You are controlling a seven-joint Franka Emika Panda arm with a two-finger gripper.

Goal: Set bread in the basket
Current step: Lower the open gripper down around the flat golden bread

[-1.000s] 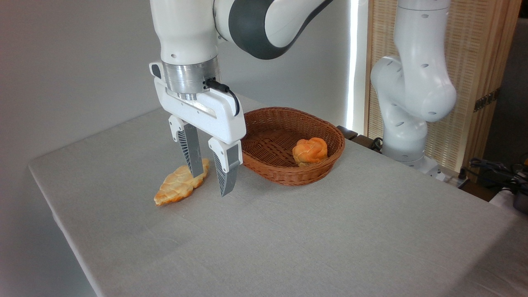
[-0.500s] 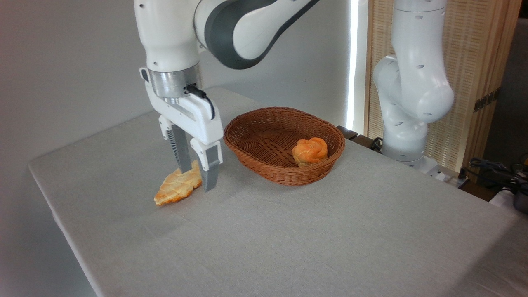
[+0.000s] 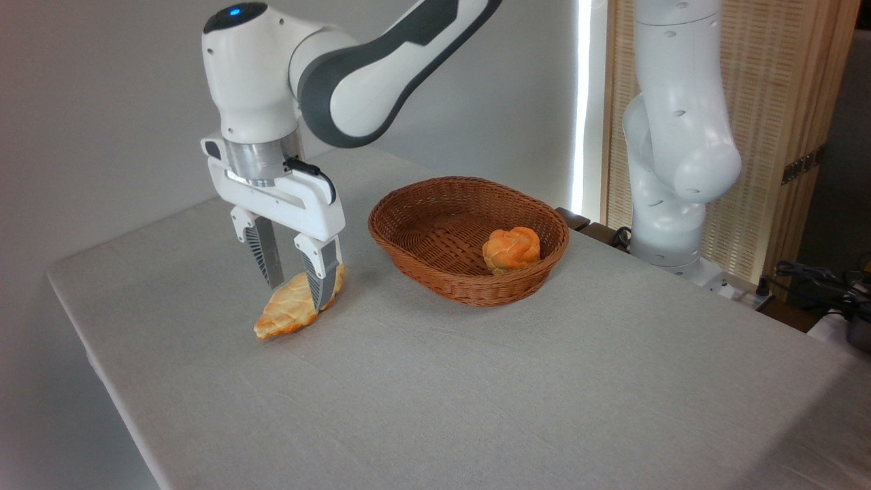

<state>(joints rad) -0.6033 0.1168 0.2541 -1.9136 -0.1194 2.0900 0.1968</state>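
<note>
Straddling the bread with the tool spread open; gripping, lifting, carrying right to the basket all remaining.

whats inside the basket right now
One small orange knotted bun sits inside the basket, toward its right end. The rest shows bare weave; the near wall hides a strip of the floor.
</note>
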